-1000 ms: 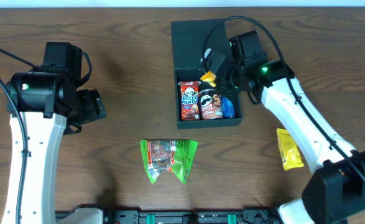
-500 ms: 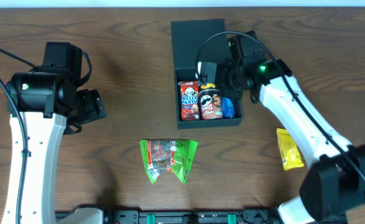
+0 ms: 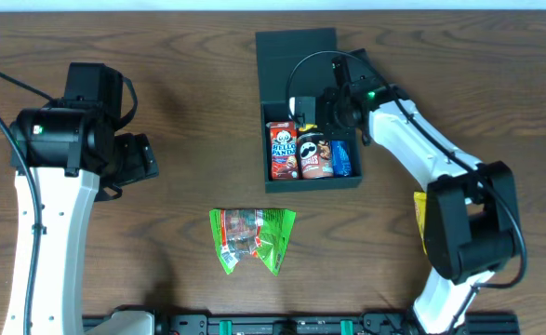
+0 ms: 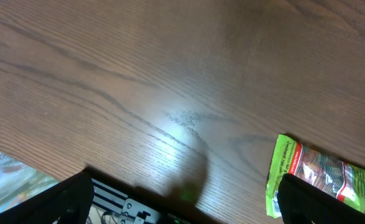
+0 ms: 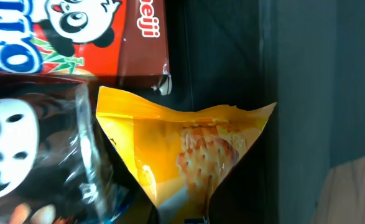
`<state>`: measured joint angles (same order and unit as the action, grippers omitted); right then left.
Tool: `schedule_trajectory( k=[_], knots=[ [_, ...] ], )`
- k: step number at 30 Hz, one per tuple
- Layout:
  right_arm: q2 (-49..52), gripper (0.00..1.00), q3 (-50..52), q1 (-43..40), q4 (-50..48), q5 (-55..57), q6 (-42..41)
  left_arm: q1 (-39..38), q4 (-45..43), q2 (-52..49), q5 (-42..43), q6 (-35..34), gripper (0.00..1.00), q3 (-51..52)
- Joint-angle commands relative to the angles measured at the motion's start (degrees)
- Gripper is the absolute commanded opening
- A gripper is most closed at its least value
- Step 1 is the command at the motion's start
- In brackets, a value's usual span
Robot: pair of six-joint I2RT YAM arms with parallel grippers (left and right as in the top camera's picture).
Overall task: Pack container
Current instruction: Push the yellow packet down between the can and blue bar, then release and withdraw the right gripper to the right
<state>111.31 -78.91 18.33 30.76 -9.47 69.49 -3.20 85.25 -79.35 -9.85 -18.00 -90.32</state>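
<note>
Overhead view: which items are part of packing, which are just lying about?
Job: container, with panda box, can, blue packet inside; held packet in right gripper; green packet and loose yellow packet, likely next.
Not job: front rail; left gripper, open, unused.

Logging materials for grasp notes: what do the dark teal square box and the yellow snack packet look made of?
Dark teal square box: rigid, matte, probably cardboard; flat walls, no glare. Yellow snack packet: thin glossy film, creased, crimped edge.
</note>
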Motion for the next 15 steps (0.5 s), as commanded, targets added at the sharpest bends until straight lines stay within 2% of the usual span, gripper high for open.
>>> schedule_trajectory(
  k=[1, 4, 6, 7, 15],
  knots=[
    [1.22, 0.07, -0.81, -0.26, -0.55, -0.9, 0.92, 0.28, 0.17, -0.04, -0.81, -0.2, 0.95, 0.2],
    [1.07, 0.25, -0.81, -0.26, -0.59, -0.57, 0.9, 0.28, 0.2, -0.04, -0.81, -0.2, 0.95, 0.2],
    [0.79, 0.43, -0.81, -0.07, -0.81, 0.63, 0.87, 0.28, 0.2, -0.04, -0.81, -0.2, 0.95, 0.2],
    [0.68, 0.45, -0.83, 0.04, -0.83, 1.18, 0.87, 0.28, 0.17, -0.04, -0.81, -0.2, 0.95, 0.2],
    [-1.42, 0.43, -3.34, 1.38, -1.66, 2.89, -2.73, 0.28, 0.2, -0.04, -0.81, -0.2, 0.95, 0.2]
  ],
)
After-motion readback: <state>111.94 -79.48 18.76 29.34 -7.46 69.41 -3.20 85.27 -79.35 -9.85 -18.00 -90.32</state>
